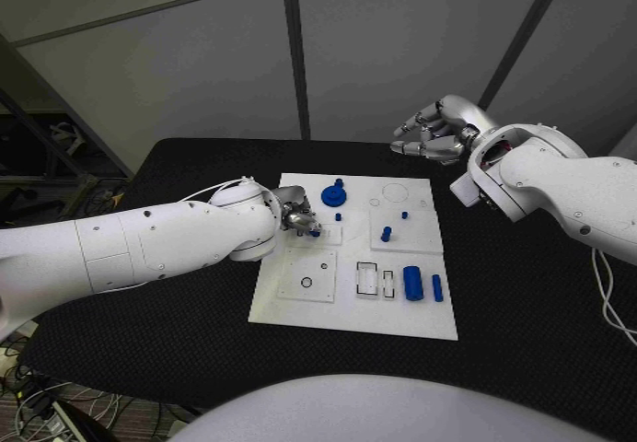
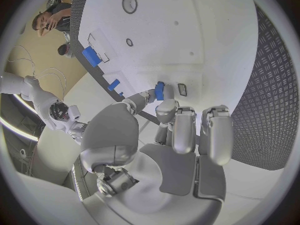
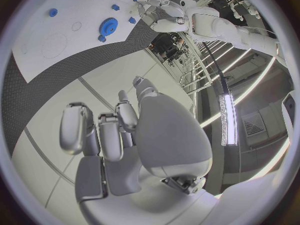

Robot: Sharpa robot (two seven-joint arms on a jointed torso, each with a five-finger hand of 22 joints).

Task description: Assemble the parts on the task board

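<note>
The white task board [image 1: 348,308] lies mid-table. My left hand [image 1: 299,219] is low over its left middle and pinches a small blue part [image 1: 315,232] between thumb and a finger; the left wrist view shows that part [image 2: 159,90] close above the board [image 2: 187,35], beside a small dark slot [image 2: 182,89]. A blue gear [image 1: 333,195] stands at the board's back, with small blue pegs [image 1: 387,234] to its right. A blue cylinder [image 1: 411,283] and a thinner blue rod [image 1: 437,287] lie near the front right. My right hand [image 1: 432,133] hangs above the table's back edge, fingers curled, holding nothing.
Round and rectangular recesses [image 1: 366,280] mark the board's front half. The black table [image 1: 531,304] spreads bare on both sides of the board. The right wrist view looks from behind my right hand [image 3: 125,150] toward the gear [image 3: 109,26] and my left hand [image 3: 165,15].
</note>
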